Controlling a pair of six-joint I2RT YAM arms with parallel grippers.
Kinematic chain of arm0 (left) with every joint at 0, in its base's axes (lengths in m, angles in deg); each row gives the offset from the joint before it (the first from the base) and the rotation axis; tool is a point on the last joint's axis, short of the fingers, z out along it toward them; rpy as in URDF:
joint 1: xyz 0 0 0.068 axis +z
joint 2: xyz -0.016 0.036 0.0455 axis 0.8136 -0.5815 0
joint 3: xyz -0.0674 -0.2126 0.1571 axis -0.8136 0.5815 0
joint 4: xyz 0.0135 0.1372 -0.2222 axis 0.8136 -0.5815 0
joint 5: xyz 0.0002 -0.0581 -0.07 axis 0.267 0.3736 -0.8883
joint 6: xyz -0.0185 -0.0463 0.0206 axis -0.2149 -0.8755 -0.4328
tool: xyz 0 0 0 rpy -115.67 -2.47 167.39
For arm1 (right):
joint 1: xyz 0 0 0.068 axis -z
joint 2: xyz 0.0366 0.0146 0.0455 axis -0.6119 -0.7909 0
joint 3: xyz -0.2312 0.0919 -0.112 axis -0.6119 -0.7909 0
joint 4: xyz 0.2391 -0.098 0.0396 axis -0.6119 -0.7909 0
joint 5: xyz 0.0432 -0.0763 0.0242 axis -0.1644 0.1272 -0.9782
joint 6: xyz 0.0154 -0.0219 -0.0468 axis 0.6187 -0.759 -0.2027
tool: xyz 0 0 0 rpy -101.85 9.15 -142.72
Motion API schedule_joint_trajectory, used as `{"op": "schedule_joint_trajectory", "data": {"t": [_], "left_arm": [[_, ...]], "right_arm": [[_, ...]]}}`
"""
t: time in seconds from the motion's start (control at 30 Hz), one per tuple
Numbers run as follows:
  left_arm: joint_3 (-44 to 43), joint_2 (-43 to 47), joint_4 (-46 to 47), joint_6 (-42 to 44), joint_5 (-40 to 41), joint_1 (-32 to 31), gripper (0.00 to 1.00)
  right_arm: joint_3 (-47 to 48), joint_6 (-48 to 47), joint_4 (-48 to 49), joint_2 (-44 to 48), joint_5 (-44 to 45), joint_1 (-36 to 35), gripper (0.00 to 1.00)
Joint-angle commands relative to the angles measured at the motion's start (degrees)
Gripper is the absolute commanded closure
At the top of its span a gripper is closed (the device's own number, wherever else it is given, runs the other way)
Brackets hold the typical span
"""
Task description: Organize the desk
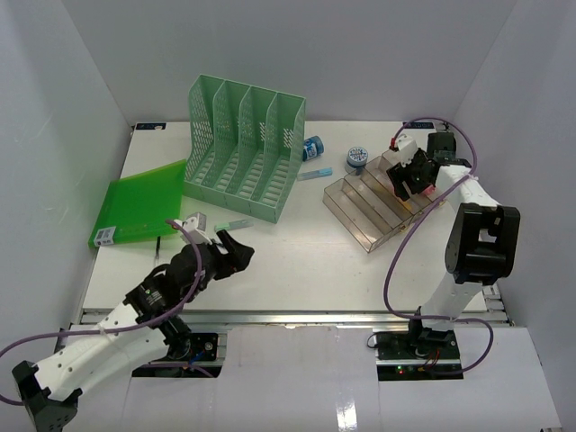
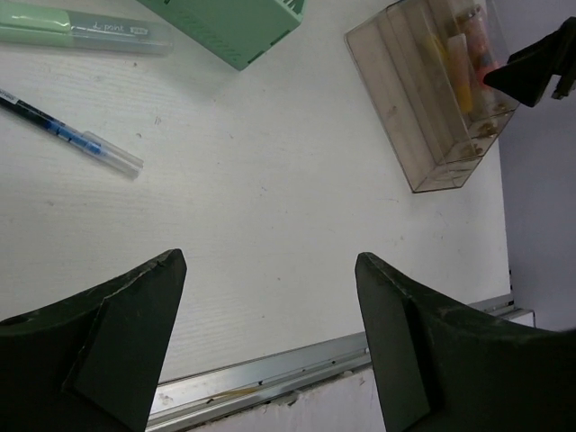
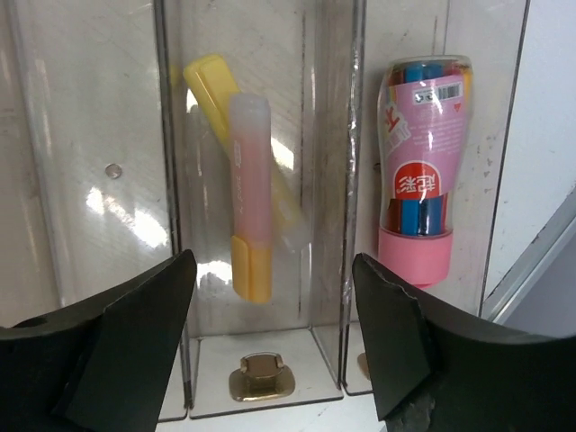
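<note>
Right gripper point(image 3: 272, 270) hovers spread and empty above the clear tray point(image 1: 360, 220).

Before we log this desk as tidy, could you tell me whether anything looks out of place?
Yes. A green highlighter and a blue pen lie loose on the desk, outside the clear tiered tray. A green folder lies flat beside the green file rack, not in a slot.
</note>
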Motion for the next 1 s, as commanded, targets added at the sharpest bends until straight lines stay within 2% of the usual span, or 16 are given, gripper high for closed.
{"op": "schedule_joint_trajectory", "data": {"t": [0.0,0.1,0.2,0.3,0.4,0.5,0.73,0.97], "left_arm": [[0.03,-7.73,5.07,-3.78,-0.37,1.93,0.22],[-0.87,-14.34,7.9,-3.8,-8.0,7.27,0.36],[-0.71,-18.84,11.24,-4.13,-18.35,19.85,0.57],[-2.25,-23.7,11.93,-6.9,-24.38,27.8,0.63],[-9.12,-32.52,6.2,-10.52,-23.36,31.8,0.47],[-16.2,-40.87,1.01,-15.1,-21.83,32.6,0.38],[-27.65,-52.8,-9.03,-23.96,-15.2,32.76,0.29],[-30.39,-57.82,-12.74,-28.33,-14.53,32.75,0.26]], "right_arm": [[-0.81,1.42,-2.02,10.55,-9.11,0.01,0.17],[-1.64,1.33,-7.67,15.06,-20.74,0.01,0.16],[-5.48,2.32,-9.13,20.61,-32.73,-0.07,0.16],[-13.18,8.29,-4.12,26.83,-41.44,-0.17,0.15],[-18.07,11.76,2.65,30.31,-43.76,-0.17,0.15],[-18.39,11.24,1.74,31.16,-44.24,-0.08,0.15],[-19.55,10.0,1.68,33.43,-45.06,-0.08,0.15],[-20.05,9.42,1.44,34.75,-45.08,0.01,0.14]]}}
